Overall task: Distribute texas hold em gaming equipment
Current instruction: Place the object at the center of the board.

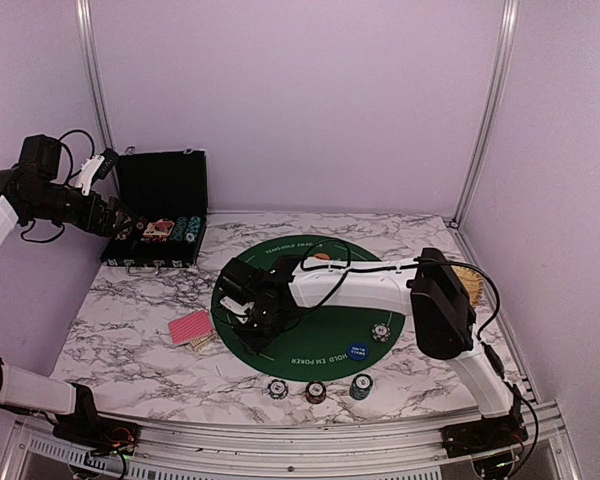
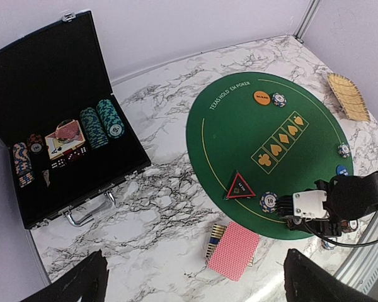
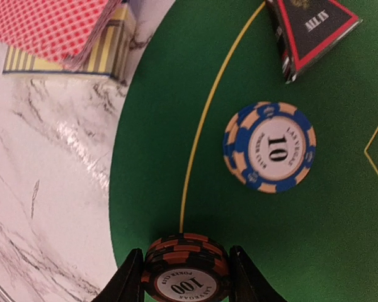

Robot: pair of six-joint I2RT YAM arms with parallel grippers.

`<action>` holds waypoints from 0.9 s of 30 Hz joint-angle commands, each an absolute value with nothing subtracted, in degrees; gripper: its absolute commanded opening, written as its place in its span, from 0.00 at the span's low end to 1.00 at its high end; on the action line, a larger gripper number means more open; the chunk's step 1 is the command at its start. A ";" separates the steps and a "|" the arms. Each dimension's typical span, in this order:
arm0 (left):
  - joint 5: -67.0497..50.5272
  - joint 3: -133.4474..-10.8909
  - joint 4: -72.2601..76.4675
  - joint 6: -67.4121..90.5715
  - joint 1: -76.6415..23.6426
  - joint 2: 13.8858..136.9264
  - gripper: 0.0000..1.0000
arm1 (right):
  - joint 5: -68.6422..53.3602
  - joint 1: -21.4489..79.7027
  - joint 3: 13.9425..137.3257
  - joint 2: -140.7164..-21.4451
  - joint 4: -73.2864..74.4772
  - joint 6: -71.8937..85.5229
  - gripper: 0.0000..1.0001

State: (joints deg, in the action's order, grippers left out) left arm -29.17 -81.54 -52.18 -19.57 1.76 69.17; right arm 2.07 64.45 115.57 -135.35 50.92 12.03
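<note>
My right gripper (image 3: 184,251) is shut on a short stack of black-and-orange "100" chips (image 3: 188,277), low over the left edge of the green mat (image 3: 170,157). It also shows in the top view (image 1: 252,322). A blue "10" chip (image 3: 269,146) and the black-red triangle marker (image 3: 312,28) lie on the mat just beyond. The red-backed cards (image 1: 190,327) lie on the marble left of the mat. My left gripper (image 1: 130,225) is open and empty, high near the case. An orange button (image 2: 261,97) and a blue button (image 1: 357,350) sit on the mat.
The open black case (image 2: 44,94) at the back left holds teal chips (image 2: 102,123) and other pieces. Three chip stacks (image 1: 316,392) stand near the front edge. A tan slatted piece (image 2: 348,95) lies at the right. A striped box (image 3: 110,53) lies under the cards.
</note>
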 commanded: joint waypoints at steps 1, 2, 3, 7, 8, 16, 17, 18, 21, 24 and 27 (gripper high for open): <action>-30.33 -82.31 -53.70 -19.77 1.50 67.91 0.99 | 2.12 62.91 119.06 -136.74 46.72 13.43 0.20; -30.31 -82.30 -53.70 -19.78 1.52 67.90 0.99 | 2.10 62.73 119.09 -137.08 46.61 13.45 0.20; -30.24 -82.27 -53.70 -19.85 1.56 67.90 0.99 | 2.08 62.61 119.15 -137.29 46.59 13.40 0.20; -30.37 -82.18 -53.70 -19.97 1.49 68.10 0.99 | 1.38 62.48 118.96 -137.86 46.77 12.89 0.23; -30.37 -82.10 -53.70 -19.98 1.55 68.18 0.99 | 1.22 62.38 118.89 -137.90 46.88 12.84 0.26; -30.24 -82.27 -53.66 -20.14 1.50 68.17 0.99 | -1.71 62.31 117.34 -137.08 46.70 12.76 0.36; -30.31 -82.20 -53.70 -20.22 1.54 68.14 0.99 | -1.81 62.30 117.32 -136.95 46.82 12.72 0.38; -30.39 -82.11 -53.70 -20.22 1.57 68.04 0.99 | -1.83 62.31 117.33 -137.01 46.96 12.54 0.42; -30.31 -82.00 -53.70 -20.21 1.50 68.15 0.99 | -1.08 62.31 118.02 -136.95 47.55 12.24 0.60; -30.30 -81.94 -53.68 -20.21 1.52 67.95 0.99 | -0.28 62.07 119.02 -136.68 48.27 12.22 0.69; -30.23 -81.85 -53.70 -20.30 1.52 67.77 0.99 | 1.54 61.71 119.58 -135.71 48.66 12.22 0.71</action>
State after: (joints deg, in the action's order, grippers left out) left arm -29.54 -81.54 -52.18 -19.75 1.76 69.17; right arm -0.89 62.13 116.46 -136.94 48.05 12.12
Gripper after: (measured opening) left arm 0.989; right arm 0.699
